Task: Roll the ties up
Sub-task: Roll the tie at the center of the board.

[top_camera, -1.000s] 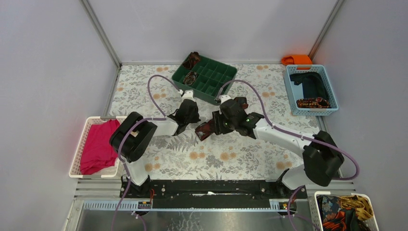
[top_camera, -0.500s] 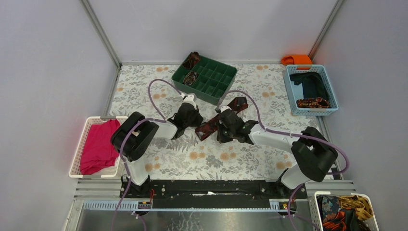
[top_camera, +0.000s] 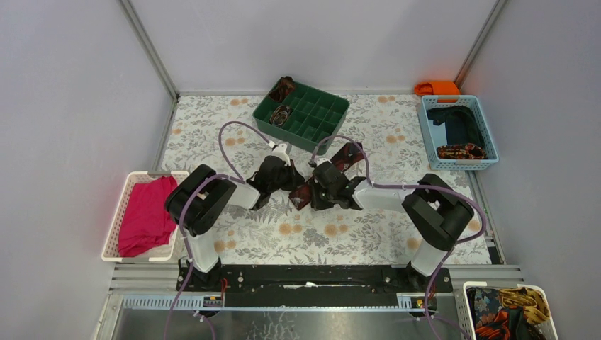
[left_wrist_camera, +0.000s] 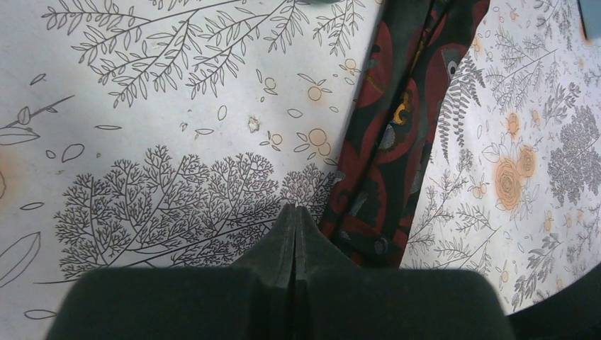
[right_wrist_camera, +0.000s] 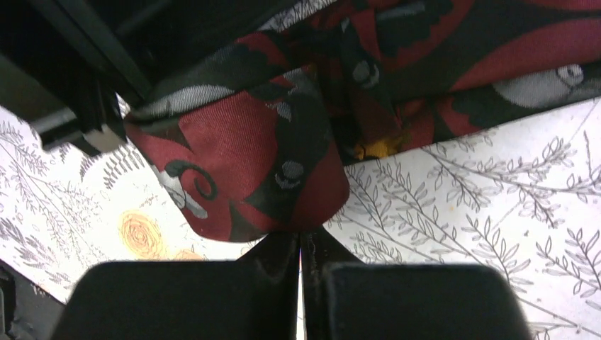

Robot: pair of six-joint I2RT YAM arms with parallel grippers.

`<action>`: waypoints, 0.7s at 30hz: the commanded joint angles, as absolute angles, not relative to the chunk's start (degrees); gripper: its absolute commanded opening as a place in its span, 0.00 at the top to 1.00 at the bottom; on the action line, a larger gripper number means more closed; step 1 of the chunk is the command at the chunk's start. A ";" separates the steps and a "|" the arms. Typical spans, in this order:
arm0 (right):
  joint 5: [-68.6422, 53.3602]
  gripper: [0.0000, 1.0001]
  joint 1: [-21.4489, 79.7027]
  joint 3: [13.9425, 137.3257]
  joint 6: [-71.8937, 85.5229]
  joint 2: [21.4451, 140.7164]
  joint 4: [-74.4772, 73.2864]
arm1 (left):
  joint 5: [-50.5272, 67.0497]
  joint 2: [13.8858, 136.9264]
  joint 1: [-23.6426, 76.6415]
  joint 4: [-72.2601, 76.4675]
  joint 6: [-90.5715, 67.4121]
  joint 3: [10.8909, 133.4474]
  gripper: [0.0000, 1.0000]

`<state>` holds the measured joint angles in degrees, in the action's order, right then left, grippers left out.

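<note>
One of the ties (top_camera: 345,155), dark maroon with red and grey figures, lies slantwise mid-table as a long strip (left_wrist_camera: 388,134). Its near end is folded into a rounded bulge (right_wrist_camera: 241,170). My right gripper (top_camera: 316,190) is shut, and its tips (right_wrist_camera: 301,235) pinch the lower edge of that fold. Just left of the strip, my left gripper (top_camera: 285,177) rests on the patterned cloth, shut (left_wrist_camera: 295,210) with nothing between its jaws. Two coiled ties (top_camera: 281,113) sit at the left end of the green tray.
The green compartment tray (top_camera: 319,113) stands at the back centre. A blue basket (top_camera: 476,113) at the right holds navy cloth and a coil. At the left, a white basket (top_camera: 113,234) holds pink cloth. Another basket (top_camera: 542,297) of fabric is near right.
The right gripper has shut on the tie's near end and its arm has drawn in to the left, uncovering the strip's far part. The left gripper has edged slightly right.
</note>
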<state>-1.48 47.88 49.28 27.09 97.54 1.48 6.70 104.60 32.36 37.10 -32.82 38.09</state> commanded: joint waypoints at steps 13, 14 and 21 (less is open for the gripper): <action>0.42 1.00 48.31 60.46 25.89 104.02 0.64 | 9.57 108.88 32.61 34.96 -31.43 37.09 1.00; 0.36 1.00 48.29 60.20 25.80 103.74 0.57 | 8.79 108.70 32.61 34.21 -31.13 37.32 1.00; 3.67 0.95 48.31 59.05 23.23 99.41 -5.46 | -1.74 106.19 30.05 25.57 -30.73 41.27 1.00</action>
<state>0.69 47.90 57.91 25.74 103.63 -1.85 6.20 106.17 31.66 37.52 -32.40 39.64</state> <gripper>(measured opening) 0.027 0.007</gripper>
